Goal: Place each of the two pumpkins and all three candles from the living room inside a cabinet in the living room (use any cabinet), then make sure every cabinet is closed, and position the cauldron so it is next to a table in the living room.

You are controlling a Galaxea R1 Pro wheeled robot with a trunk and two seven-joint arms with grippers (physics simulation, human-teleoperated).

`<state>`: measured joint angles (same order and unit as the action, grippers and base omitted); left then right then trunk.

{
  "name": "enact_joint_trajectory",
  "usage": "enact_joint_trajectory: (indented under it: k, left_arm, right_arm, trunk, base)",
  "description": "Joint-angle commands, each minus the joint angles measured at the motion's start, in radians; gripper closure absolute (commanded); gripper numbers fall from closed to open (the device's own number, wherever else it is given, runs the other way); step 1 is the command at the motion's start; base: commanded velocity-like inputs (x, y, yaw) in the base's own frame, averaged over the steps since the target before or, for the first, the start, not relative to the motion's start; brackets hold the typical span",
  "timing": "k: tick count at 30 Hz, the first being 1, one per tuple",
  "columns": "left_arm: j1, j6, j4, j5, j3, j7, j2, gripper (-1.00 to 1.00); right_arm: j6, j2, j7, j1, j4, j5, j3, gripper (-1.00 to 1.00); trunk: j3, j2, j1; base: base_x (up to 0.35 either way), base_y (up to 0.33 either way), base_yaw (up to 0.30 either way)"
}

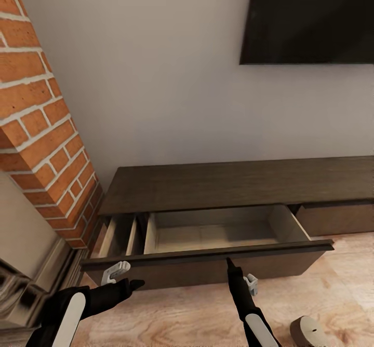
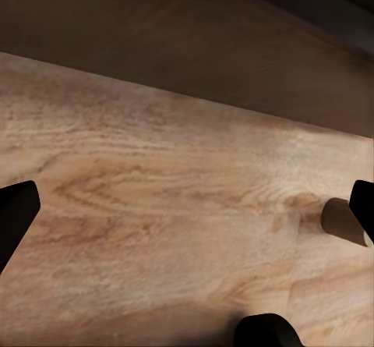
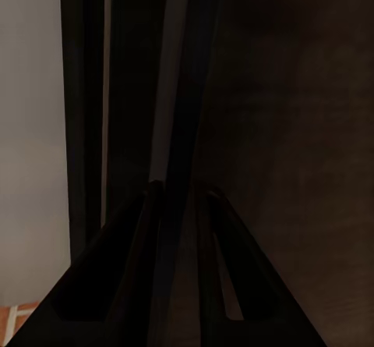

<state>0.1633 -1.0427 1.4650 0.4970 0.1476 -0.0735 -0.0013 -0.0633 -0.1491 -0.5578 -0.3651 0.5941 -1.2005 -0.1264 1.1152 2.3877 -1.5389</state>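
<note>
The long dark-brown cabinet (image 1: 218, 183) stands against the wall with its left drawer (image 1: 218, 230) pulled out. The drawer's pale beige inside holds nothing. My right gripper (image 1: 229, 262) reaches up to the top lip of the drawer front (image 1: 197, 271). In the right wrist view its fingers (image 3: 148, 230) sit close together with that dark lip running between them. My left gripper (image 1: 137, 283) is low in front of the drawer front, open wide (image 2: 191, 207) over the wooden floor. The pumpkins, two of the candles and the cauldron are out of view.
A red brick column (image 1: 41, 129) rises left of the cabinet. A dark TV (image 1: 311, 17) hangs on the wall above. A round tan candle (image 1: 309, 331) lies on the wood floor (image 1: 182, 316) by my right arm. The cabinet's right drawer (image 1: 337, 217) is closed.
</note>
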Motion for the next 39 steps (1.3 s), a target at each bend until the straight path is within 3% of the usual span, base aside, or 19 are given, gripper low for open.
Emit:
enact_joint_trajectory:
  k: [1,39]
  left_arm:
    - [0.001,-0.004,0.0,-0.006,0.001,-0.008,0.0,-1.0]
    - [0.001,-0.004,0.0,-0.006,0.001,-0.008,0.0,-1.0]
  right_arm:
    - [0.002,-0.001,-0.004,0.0,-0.007,0.007,0.014,1.0]
    - [0.002,-0.001,-0.004,0.0,-0.007,0.007,0.014,1.0]
  trunk:
    - [0.001,0.0,0.0]
    - [0.001,0.0,0.0]
  base:
    - [-0.047,0.0,0.0]
    - [-0.061,0.0,0.0]
